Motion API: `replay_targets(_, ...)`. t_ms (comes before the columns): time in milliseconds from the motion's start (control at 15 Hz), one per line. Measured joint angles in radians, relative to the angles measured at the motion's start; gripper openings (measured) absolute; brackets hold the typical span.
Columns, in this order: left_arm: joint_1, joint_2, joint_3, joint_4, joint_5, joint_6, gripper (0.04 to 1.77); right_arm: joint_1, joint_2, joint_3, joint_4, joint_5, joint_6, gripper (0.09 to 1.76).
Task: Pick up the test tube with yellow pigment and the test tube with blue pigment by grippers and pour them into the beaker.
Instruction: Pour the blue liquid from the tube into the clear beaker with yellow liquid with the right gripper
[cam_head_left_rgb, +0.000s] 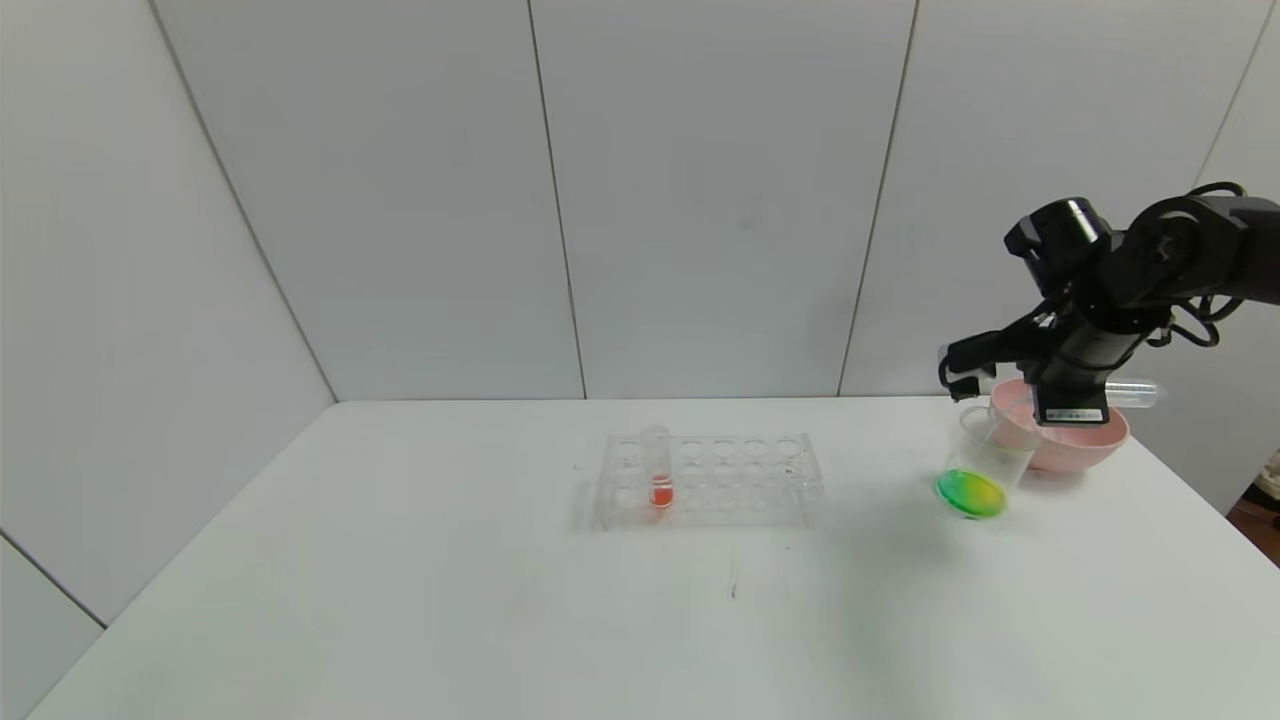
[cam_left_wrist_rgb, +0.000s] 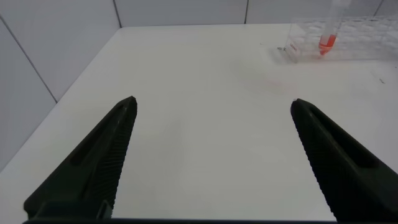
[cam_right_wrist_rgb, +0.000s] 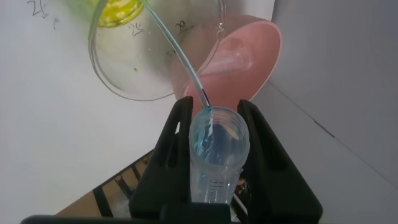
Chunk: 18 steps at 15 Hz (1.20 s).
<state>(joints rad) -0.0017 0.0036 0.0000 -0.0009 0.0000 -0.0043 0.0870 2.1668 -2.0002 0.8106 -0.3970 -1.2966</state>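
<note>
My right gripper (cam_head_left_rgb: 1072, 398) is shut on the test tube with blue pigment (cam_head_left_rgb: 1135, 393), tipped level above the table's right end. In the right wrist view the tube (cam_right_wrist_rgb: 217, 155) sits between the fingers (cam_right_wrist_rgb: 175, 134), and a thin blue stream runs from its mouth into the beaker (cam_right_wrist_rgb: 143, 56). The beaker (cam_head_left_rgb: 985, 460) stands in front of the pink bowl and holds green-yellow liquid. No tube with yellow liquid is in view. My left gripper (cam_left_wrist_rgb: 212, 101) is open and empty over the bare table on the left.
The pink bowl (cam_head_left_rgb: 1100, 440) stands behind the beaker; a clear empty tube (cam_right_wrist_rgb: 230, 59) lies in it. The clear tube rack (cam_head_left_rgb: 705, 480) stands mid-table with an orange-red tube (cam_head_left_rgb: 658, 470); both show in the left wrist view (cam_left_wrist_rgb: 328, 37).
</note>
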Motion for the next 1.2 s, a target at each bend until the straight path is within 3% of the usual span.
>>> replay_targets(467, 0.000, 0.000, 0.000, 0.000, 0.000, 0.000, 1.76, 0.013, -0.007, 0.000, 0.000, -0.030, -0.012, 0.55)
replay_targets(667, 0.000, 0.000, 0.000, 0.000, 0.000, 0.000, 1.76, 0.012, -0.015, 0.000, -0.007, 0.016, -0.001, 0.55)
replay_targets(933, 0.000, 0.000, 0.000, 0.000, 0.000, 0.000, 1.76, -0.021, -0.038, 0.000, -0.034, 0.318, 0.131, 0.55)
replay_targets(1200, 0.000, 0.000, 0.000, 0.000, 0.000, 0.000, 1.76, -0.021, -0.074, 0.000, -0.083, 0.597, 0.567, 0.55)
